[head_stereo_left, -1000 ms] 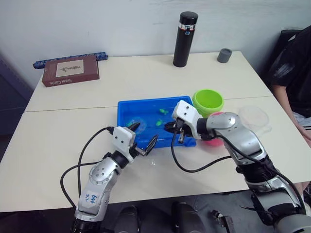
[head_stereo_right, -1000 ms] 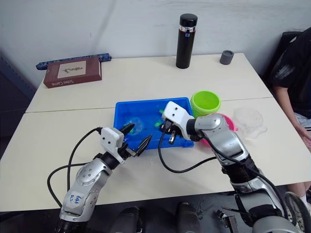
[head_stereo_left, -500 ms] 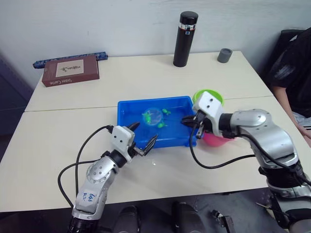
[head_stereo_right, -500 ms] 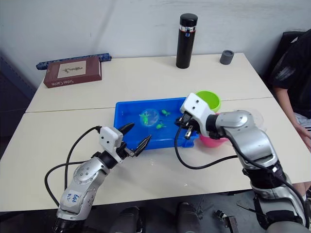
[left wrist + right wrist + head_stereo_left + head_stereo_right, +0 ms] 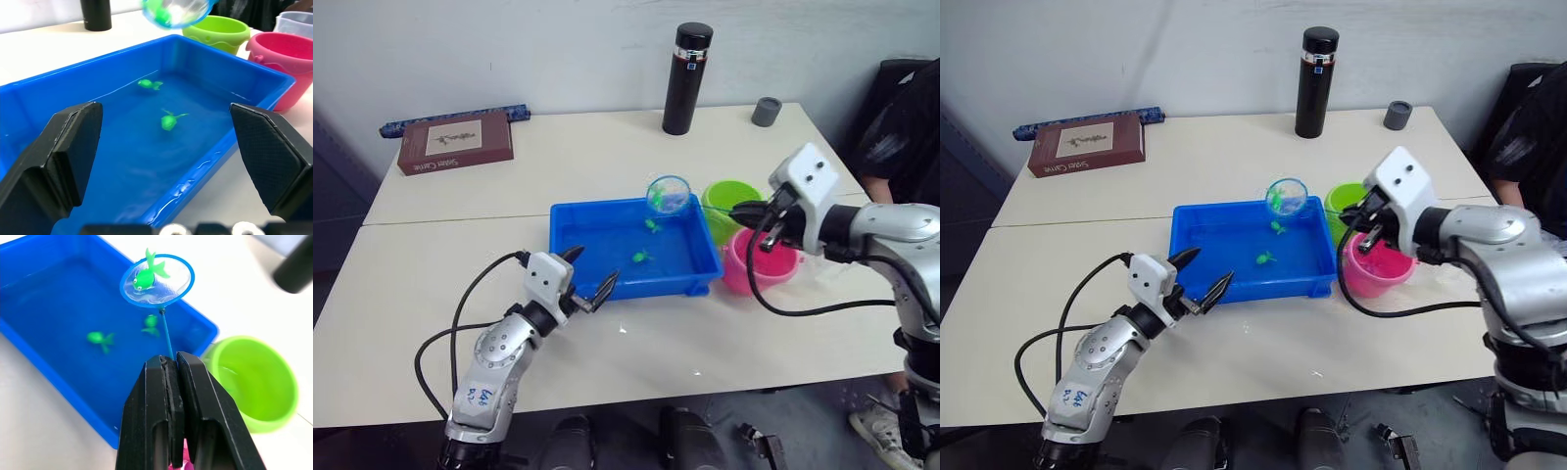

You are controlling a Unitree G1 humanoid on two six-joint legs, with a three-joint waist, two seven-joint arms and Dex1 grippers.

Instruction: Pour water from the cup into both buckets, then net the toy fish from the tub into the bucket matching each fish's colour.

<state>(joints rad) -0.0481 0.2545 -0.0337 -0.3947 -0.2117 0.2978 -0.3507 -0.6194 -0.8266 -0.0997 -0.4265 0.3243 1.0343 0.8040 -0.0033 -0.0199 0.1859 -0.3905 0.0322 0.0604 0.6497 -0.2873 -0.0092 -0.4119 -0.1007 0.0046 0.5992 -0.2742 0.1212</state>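
From the head views, the right gripper [image 5: 751, 210] reaches in from the tabletop's right edge, forearm level, clenched on the thin handle of the net [image 5: 668, 193], whose hoop hangs above the far rim of the tub [image 5: 570, 231], beside the green bucket [image 5: 732, 197] and pink bucket [image 5: 762, 262]. The left gripper [image 5: 1201, 276] hovers, fingers spread, at the tub's near left corner. The left wrist view shows two green fish [image 5: 169, 120] floating in the tub. The right wrist view shows one green fish in the net [image 5: 145, 278].
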